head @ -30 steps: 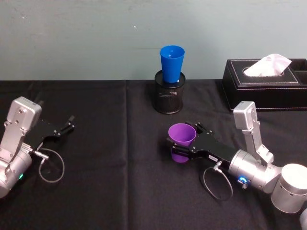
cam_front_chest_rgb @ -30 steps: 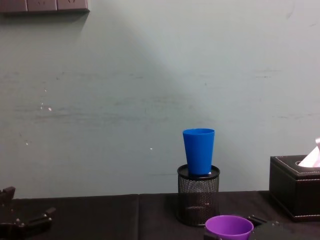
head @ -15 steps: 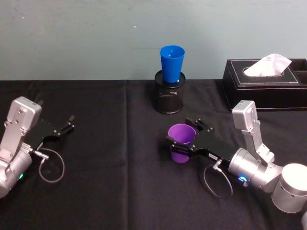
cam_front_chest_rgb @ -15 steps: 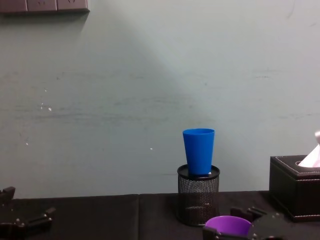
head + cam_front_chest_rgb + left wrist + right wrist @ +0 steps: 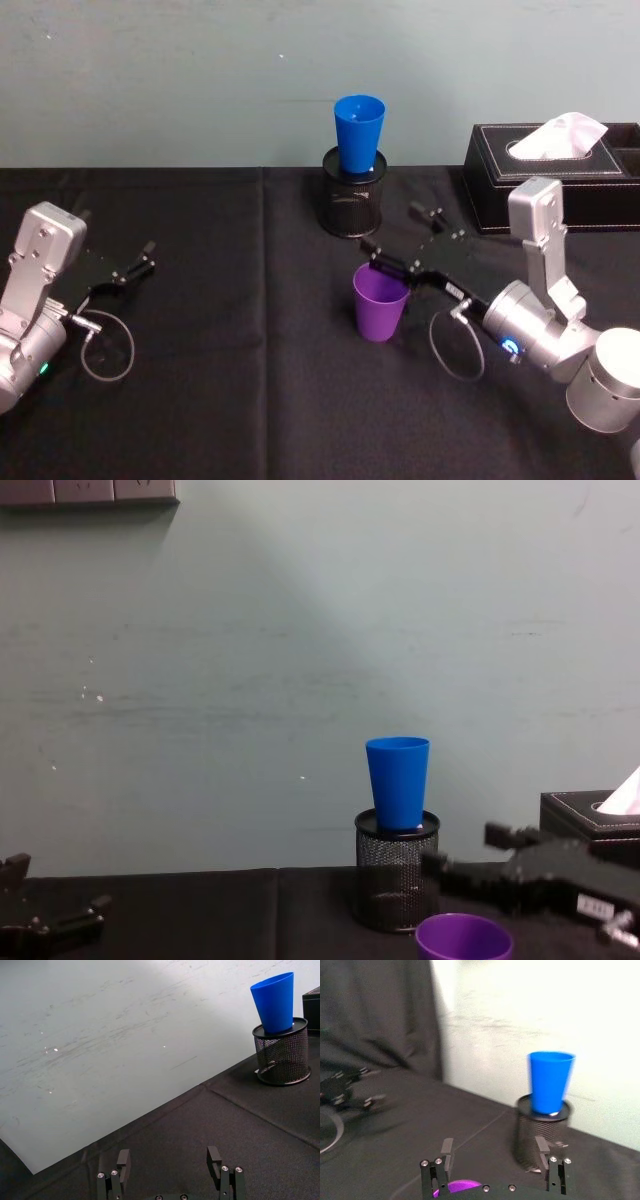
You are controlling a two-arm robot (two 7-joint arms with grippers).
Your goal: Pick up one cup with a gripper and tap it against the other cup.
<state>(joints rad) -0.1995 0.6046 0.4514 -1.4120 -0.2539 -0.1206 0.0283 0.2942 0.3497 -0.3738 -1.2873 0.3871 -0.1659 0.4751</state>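
Purple tumbler stands upright on the black tabletop, just below and beside my right end effector, whose fingers are spread wide, holding nothing. Blue tumbler sits raised on the mesh pen holder beyond it, presumably as tap target. Left end effector parked far off, fingers apart.

2 silver arms, blk pincers

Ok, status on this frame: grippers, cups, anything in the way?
Right gripper open, above and behind the purple cup, not holding it. Left gripper open, idle at left. Blue cup sits on the mesh holder. Nothing between.
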